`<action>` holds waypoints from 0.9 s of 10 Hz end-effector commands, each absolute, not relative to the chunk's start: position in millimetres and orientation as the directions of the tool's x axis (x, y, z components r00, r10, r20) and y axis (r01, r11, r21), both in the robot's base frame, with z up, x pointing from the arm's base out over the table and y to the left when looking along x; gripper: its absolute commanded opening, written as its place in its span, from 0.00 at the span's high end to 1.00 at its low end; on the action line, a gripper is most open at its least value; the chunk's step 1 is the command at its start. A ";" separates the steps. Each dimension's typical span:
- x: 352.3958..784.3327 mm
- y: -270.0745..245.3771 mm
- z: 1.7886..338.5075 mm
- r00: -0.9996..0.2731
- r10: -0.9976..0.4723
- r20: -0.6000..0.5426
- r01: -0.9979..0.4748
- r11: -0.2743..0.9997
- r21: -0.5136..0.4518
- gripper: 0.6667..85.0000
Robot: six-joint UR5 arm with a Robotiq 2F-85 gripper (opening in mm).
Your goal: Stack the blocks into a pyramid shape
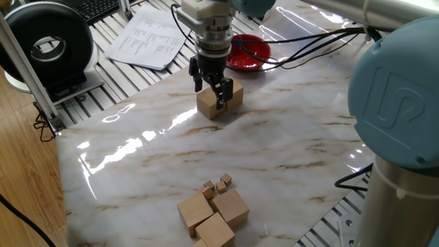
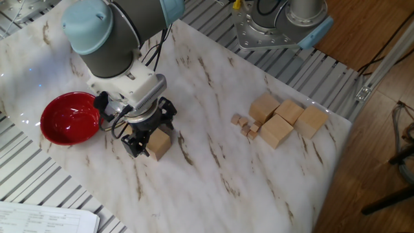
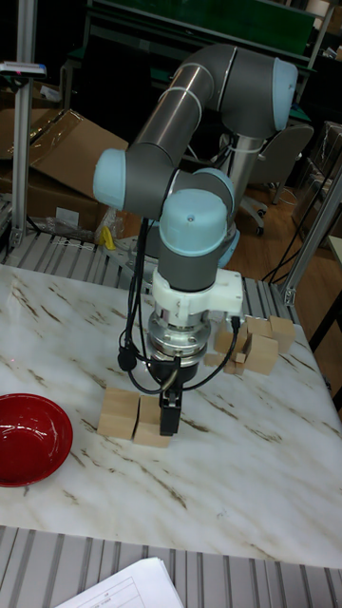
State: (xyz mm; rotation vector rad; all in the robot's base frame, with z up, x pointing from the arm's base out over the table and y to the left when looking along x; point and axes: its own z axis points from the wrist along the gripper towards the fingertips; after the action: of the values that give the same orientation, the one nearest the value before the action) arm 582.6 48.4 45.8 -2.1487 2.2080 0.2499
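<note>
1. My gripper (image 1: 210, 95) sits low over two blocks (image 3: 136, 416) placed side by side on the bench (image 1: 288, 144) near the red bowl (image 2: 70, 118). Its fingers straddle the nearer block (image 1: 209, 105); they are open and have let go.
2. I judge the pyramid's base row is being laid; no upper tier exists yet.
3. The spare blocks (image 2: 288, 120) lie clustered well apart, beside some tiny cubes (image 2: 244, 124).
4. Next I'd lift straight up, then fetch one to extend the row.
</note>
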 end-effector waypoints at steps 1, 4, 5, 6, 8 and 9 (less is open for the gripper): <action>583.3 72.6 54.7 -0.079 -0.984 -0.157 -0.994 0.065 0.089 0.00; 582.4 81.1 53.7 -0.098 -0.981 -0.169 -0.992 0.083 0.098 0.02; 582.0 82.6 53.0 -0.114 -0.979 -0.167 -0.990 0.097 0.102 0.07; 584.7 82.6 52.0 -0.130 -0.978 -0.162 -0.989 0.116 0.094 0.23; 589.4 80.3 50.7 -0.167 -0.975 -0.149 -0.984 0.156 0.080 0.48; 590.2 78.5 50.2 -0.164 -0.976 -0.143 -0.985 0.154 0.075 0.48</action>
State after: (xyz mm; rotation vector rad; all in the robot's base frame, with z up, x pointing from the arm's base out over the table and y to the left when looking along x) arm 585.5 77.2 49.7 -2.0350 2.3136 0.2490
